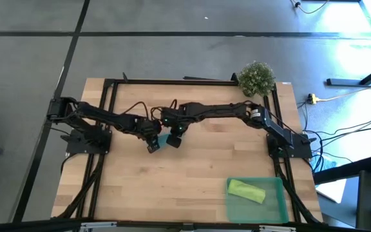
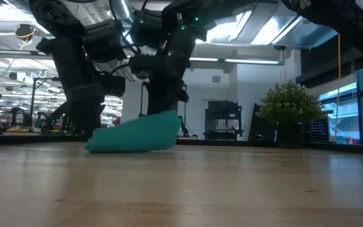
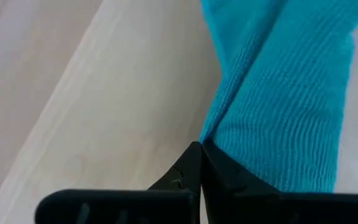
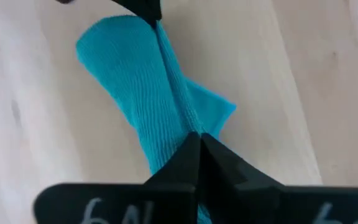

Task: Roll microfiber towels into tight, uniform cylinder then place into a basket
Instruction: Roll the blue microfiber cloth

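The teal towel (image 1: 163,140) lies bunched into a thick, loosely rolled bundle at the middle of the table; in the low view (image 2: 134,133) its underside rests on the wood. My left gripper (image 1: 153,147) is shut on the towel's left end. My right gripper (image 1: 174,140) is shut on its right end. The lime green towel (image 1: 247,191) lies rolled up inside the translucent green basket (image 1: 279,200) at the near right corner. My left gripper pinches a raised fold of the teal towel (image 3: 219,134) between its two fingertips, at the towel's left end. The fingers come from above, slanting down. The towel's bulk lies on the table beyond them. My right gripper pinches the same ridge of cloth (image 4: 188,121) between its two fingertips, at the towel's right end. The fingers come from above, pointing down, in line with the ridge. The ridge runs straight to my left gripper's tips (image 4: 149,14). The towel rests on the table.
A small bushy green plant (image 1: 256,77) stands at the table's far right corner. Bare wood lies between the towel and the basket and along the near edge. A black frame rail (image 1: 172,82) runs along the table's far side.
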{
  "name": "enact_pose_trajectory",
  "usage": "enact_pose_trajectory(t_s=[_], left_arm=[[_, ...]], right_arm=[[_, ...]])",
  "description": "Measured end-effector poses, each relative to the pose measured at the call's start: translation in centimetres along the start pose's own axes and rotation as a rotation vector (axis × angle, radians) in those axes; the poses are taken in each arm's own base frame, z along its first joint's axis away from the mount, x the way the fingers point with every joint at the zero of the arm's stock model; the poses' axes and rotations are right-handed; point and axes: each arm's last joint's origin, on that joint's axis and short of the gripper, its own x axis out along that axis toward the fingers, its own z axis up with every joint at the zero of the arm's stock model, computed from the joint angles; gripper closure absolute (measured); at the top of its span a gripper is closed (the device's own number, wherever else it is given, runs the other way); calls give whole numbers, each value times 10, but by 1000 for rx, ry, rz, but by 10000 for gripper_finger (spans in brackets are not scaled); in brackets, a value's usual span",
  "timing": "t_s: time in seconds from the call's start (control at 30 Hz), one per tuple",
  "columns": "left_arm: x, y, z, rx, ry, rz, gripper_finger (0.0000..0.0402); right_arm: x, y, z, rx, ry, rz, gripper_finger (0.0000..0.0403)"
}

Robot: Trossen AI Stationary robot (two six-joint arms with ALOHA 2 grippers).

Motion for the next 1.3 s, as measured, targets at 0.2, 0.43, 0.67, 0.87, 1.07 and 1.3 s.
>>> enact_pose_trajectory(t_s=[0.2,0.43,0.67,0.87,1.07,1.3], left_arm=[[0,1,-7,15,58,13,401],[0,0,-8,22,72,21,401],[-1,-4,-11,44,72,23,401],[-1,-6,-12,50,77,21,401],[-1,-6,-12,49,81,20,401],[-1,-6,-13,49,89,14,401]], right_arm=[[-1,2,-4,-5,51,63,363],[-1,1,-7,-4,75,49,310],[-3,-11,-15,57,179,16,262],[-7,-34,-15,137,219,-15,257],[-24,-52,-15,153,226,-162,257],[-66,-52,-16,99,152,-301,257]])
